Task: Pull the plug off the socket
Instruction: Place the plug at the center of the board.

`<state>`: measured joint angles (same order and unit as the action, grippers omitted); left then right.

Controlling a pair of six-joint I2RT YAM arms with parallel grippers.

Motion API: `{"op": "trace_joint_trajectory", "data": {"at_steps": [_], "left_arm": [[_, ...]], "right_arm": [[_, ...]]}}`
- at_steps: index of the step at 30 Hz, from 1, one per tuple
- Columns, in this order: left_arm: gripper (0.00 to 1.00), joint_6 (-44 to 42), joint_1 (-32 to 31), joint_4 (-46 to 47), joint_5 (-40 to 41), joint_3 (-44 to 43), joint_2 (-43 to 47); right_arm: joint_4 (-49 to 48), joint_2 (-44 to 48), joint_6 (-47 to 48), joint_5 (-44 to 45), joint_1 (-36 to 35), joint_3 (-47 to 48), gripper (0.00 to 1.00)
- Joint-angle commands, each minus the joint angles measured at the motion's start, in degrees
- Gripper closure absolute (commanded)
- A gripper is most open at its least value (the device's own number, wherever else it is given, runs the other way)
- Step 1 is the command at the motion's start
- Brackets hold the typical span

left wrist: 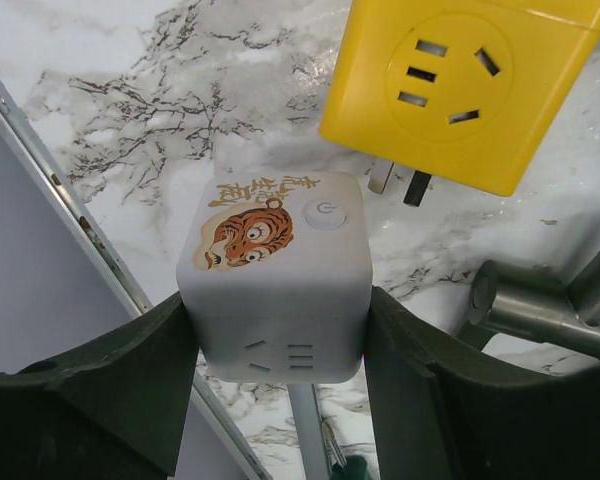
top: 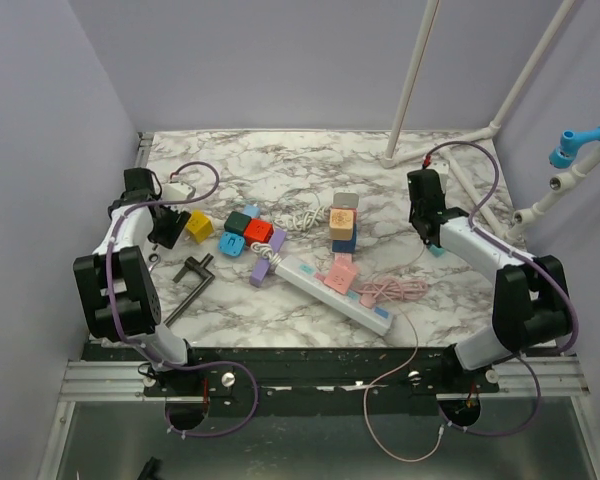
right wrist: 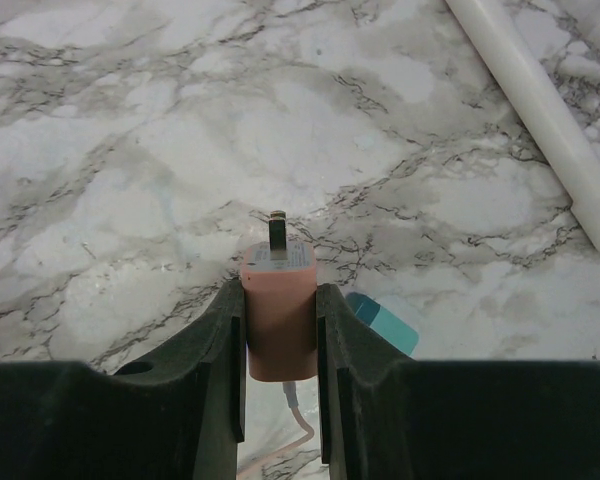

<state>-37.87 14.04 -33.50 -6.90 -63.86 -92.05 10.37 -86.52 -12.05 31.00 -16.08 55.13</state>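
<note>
Clamping a salmon-pink plug (right wrist: 278, 325) between both fingers, the right gripper (right wrist: 280, 293) sits in the lower middle of the right wrist view. The plug's metal prong (right wrist: 277, 228) points toward the top of the frame, bare and in no socket. A thin pink cable (right wrist: 296, 428) leaves the plug's lower end. Just right of the right-hand finger lies a teal block (right wrist: 384, 322) on the marble table (right wrist: 130, 150). A white pipe (right wrist: 540, 110) crosses the upper right corner.

The left gripper (left wrist: 280, 308), in the lower half of the left wrist view, is closed on a white cube socket (left wrist: 270, 255). This cube has a tiger picture and a round button on its top face, and slot openings on the near face. Above and right of it lies a yellow cube socket (left wrist: 460, 80), its two prongs (left wrist: 400, 182) pointing toward the white cube but not touching it. A metal T-handle tool (left wrist: 540, 310) lies at the right edge.

From the top camera the two grippers are well apart, the left at mid-left and the right at mid-right. Between them, at frame centre, lies a white power strip (top: 320, 280) with a pink adapter (top: 338, 275) on it. A coil of pink cable (top: 390, 291) lies just right of it. A stack of cubes (top: 344, 228) stands above the strip, and red (top: 258, 231), dark green (top: 238, 222) and blue (top: 231, 243) cubes cluster to its upper left.
</note>
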Motion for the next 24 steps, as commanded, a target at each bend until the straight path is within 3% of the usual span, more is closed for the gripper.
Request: {"op": "trace_joint_trajectory", "data": {"at_steps": [1, 3, 4, 6, 12, 14, 15, 19, 24], "left_arm": [[1.00, 0.35, 0.16, 4.80, 4.06, 1.96, -1.78], [1.00, 0.19, 0.11, 4.91, 4.15, 2.48, -2.65], [0.94, 0.01, 0.19, 4.85, 3.81, 2.74, -2.94], [0.78, -0.58, 0.14, 5.38, 2.98, 3.64, -3.18], [0.36, -2.43, 0.06, 7.11, -0.92, 6.59, -0.93], [0.08, -3.27, 0.11, 6.71, -2.12, 7.13, 1.13], [0.02, -4.06, 0.14, 6.59, -2.79, 7.48, 2.64], [0.01, -5.99, 0.12, 1.48, -6.26, 5.10, 9.54], [0.01, -7.50, 0.05, -9.05, -19.09, -3.11, 23.14]], "right_arm": [[-0.61, -3.35, -5.41, 2.25, 1.05, -1.11, 0.91], [0.24, -4.24, -6.09, 1.89, 1.21, -1.20, 0.81], [0.35, -4.35, -6.30, 1.70, 1.14, -1.26, 0.77], [0.35, -4.20, -6.73, 1.35, 1.18, -1.52, 0.64], [1.05, -3.56, -7.23, 0.17, 1.16, -0.94, 0.41], [1.47, -2.55, -7.23, 0.28, 1.18, -0.60, 0.34], [1.78, -1.95, -7.14, 0.36, 1.18, -0.32, 0.32], [3.51, 2.03, -6.88, -2.16, 1.18, 1.70, 0.28], [4.06, 9.85, -6.79, -12.62, 0.78, 2.28, 0.20]]}}
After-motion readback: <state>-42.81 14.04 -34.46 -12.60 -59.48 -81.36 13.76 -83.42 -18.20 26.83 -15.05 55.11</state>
